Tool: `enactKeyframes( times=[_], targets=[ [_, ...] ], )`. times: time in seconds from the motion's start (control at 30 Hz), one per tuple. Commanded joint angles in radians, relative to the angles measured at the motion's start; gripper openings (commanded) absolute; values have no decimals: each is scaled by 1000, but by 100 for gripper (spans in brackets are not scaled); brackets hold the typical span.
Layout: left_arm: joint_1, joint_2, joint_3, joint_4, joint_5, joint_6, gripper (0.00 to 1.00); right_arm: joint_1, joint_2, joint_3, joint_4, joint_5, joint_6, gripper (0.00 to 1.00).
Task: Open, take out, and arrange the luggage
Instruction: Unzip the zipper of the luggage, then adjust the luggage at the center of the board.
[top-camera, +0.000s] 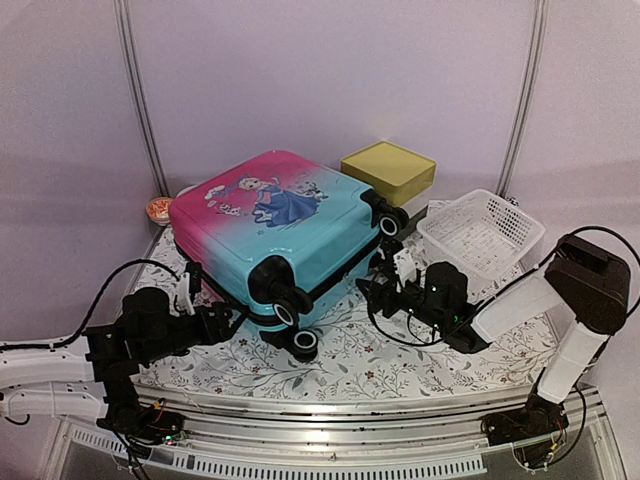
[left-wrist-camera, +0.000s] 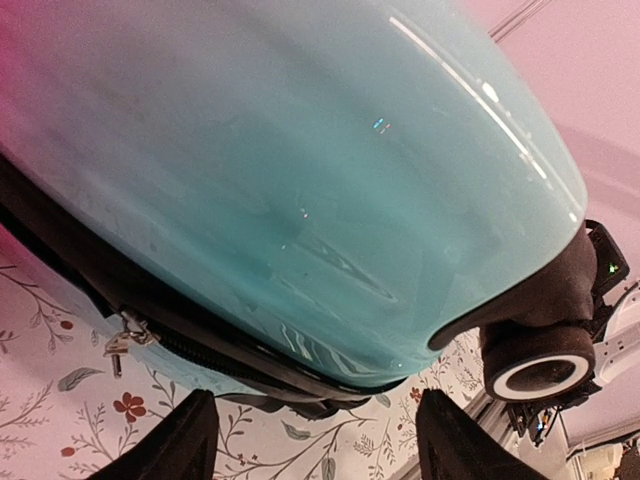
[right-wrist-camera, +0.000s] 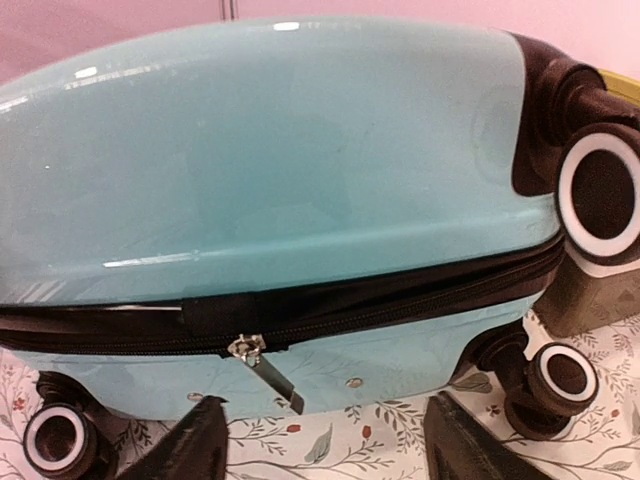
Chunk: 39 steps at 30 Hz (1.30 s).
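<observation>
Both my grippers stood at the luggage (top-camera: 270, 225) in the top view: my left gripper (top-camera: 225, 320) was low at one side and my right gripper (top-camera: 385, 290) at the other, so the case lay between them, flat on the flowered cloth (top-camera: 400, 360). Its shell ran from pink to turquoise, with a cartoon girl printed on top, a black zipper band and black wheels. Beyond my right gripper sat a yellow box (top-camera: 388, 170) and a white basket (top-camera: 480, 232), with pale walls behind them.

From my left wrist, my fingers (left-wrist-camera: 190, 440) were spread wide with nothing between them. The turquoise shell filled the space just ahead, and a zipper pull (left-wrist-camera: 122, 340) hung to their left.

From my right wrist, my fingers (right-wrist-camera: 195, 445) likewise stood apart and empty. The zipped band ran across the view, and another zipper pull (right-wrist-camera: 262, 365) dangled just above the gap.
</observation>
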Motion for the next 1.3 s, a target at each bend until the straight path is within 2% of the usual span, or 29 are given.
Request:
enactKeyframes(
  times=[0.0, 0.2, 0.3, 0.37, 0.6, 0.77, 1.13, 1.27],
  targets=[
    [16, -25, 18, -38, 11, 5, 70, -16, -126, -8, -167, -32, -48, 79],
    [18, -39, 46, -86, 22, 18, 75, -96, -268, 85, -493, -116, -25, 94],
    [20, -40, 67, -122, 24, 16, 86, -156, -301, 172, -671, -145, -4, 100],
    [21, -39, 87, -153, 25, 11, 97, -203, -314, 223, -760, -188, -18, 99],
    [56, -27, 149, -218, 56, 24, 98, -364, -292, 365, -908, -385, -76, 99],
    [107, -27, 183, -227, 113, 45, 98, -405, -188, 530, -1041, -483, -128, 99],
    [296, -9, 242, -233, 292, 59, 98, -416, -6, 777, -1171, -424, -237, 98],
    [375, 30, 257, -220, 369, 64, 98, -415, 40, 846, -1223, -426, -261, 85]
  ],
)
